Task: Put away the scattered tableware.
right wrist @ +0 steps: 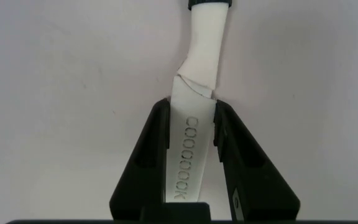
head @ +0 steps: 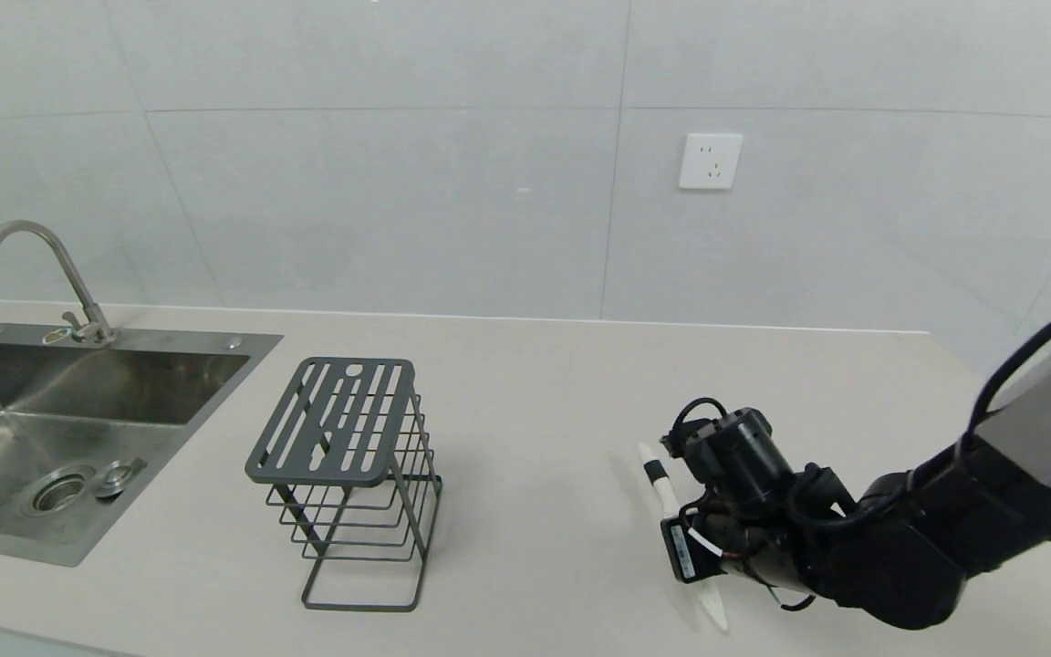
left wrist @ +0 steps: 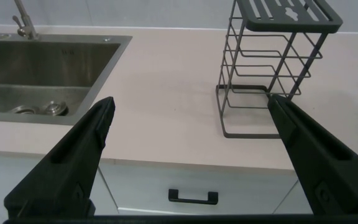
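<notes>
A white knife [head: 661, 484] with a black band on its handle is held over the pale counter at the right. My right gripper [head: 706, 555] is down over it, and in the right wrist view the gripper [right wrist: 191, 134] is shut on the white blade [right wrist: 187, 162], with the handle [right wrist: 205, 56] sticking out beyond the fingertips. A dark wire rack [head: 348, 474] with a slotted top stands mid-counter, well left of the knife. My left gripper [left wrist: 191, 102] hangs open off the counter's front edge, nothing between its fingers, facing the rack [left wrist: 272, 68].
A steel sink [head: 243, 342] with a curved faucet [head: 33, 265] takes up the counter's left end. A wall socket [head: 711, 161] sits on the tiled wall behind. Bare counter lies between rack and knife. A drawer handle [left wrist: 192, 198] shows below the counter front.
</notes>
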You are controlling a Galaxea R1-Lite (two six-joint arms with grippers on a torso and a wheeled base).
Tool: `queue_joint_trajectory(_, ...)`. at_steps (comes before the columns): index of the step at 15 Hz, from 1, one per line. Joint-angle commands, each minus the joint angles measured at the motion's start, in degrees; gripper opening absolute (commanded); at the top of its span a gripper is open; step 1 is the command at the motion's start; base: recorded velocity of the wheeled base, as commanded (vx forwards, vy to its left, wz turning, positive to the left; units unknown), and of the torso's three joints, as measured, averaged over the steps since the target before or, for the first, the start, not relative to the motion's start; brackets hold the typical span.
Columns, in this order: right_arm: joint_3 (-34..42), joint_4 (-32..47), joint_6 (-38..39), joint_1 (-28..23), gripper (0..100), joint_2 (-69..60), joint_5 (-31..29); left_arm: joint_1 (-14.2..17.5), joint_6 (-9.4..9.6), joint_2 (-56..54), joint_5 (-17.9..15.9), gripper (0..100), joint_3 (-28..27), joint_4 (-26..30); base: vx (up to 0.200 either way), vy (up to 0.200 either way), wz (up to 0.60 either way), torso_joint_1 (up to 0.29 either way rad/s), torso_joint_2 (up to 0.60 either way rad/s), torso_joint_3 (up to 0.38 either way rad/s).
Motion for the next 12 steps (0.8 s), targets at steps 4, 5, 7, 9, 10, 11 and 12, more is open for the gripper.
queue_joint_trajectory(4, -0.03, -12.55, -3.24, 0.87, 0, -14.35, 4.89, 0.01, 0.0, 0.07, -0.08, 100, 0.0, -0.04, 0.0, 0.0, 0.0, 0.0, 0.0, 0.0)
queue_joint_trajectory(5, 0.58, -15.81, -4.91, 0.43, 0, -15.31, 6.47, 0.01, 0.0, 0.07, -0.08, 100, 0.0, -0.04, 0.0, 0.0, 0.0, 0.0, 0.0, 0.0)
queue_joint_trajectory(7, 2.43, -22.05, -11.76, -3.43, 0, -16.46, 11.31, 0.01, 0.0, 0.07, -0.08, 100, 0.0, -0.04, 0.0, 0.0, 0.0, 0.0, 0.0, 0.0)
queue_joint_trajectory(9, 4.1, -24.42, -17.65, -8.27, 0, -17.16, 14.38, 0.01, 0.0, 0.07, -0.08, 100, 0.0, -0.04, 0.0, 0.0, 0.0, 0.0, 0.0, 0.0)
queue_joint_trajectory(10, 5.41, -24.33, -19.85, -10.38, 0, -18.48, 16.14, 0.01, 0.09, 0.07, -0.08, 100, 0.0, -0.04, 0.0, 0.0, 0.0, 0.0, 0.0, 0.0)
queue_joint_trajectory(11, 6.38, -24.24, -21.78, -11.61, 0, -19.62, 17.19, 0.01, 0.09, 0.07, -0.08, 100, 0.0, -0.04, 0.0, 0.0, 0.0, 0.0, 0.0, 0.0)
queue_joint_trajectory(12, 5.85, -22.4, -27.14, -12.4, 0, -22.26, 20.01, 0.01, 0.17, 0.07, -0.16, 100, 0.0, -0.04, 0.0, 0.0, 0.0, 0.0, 0.0, 0.0)
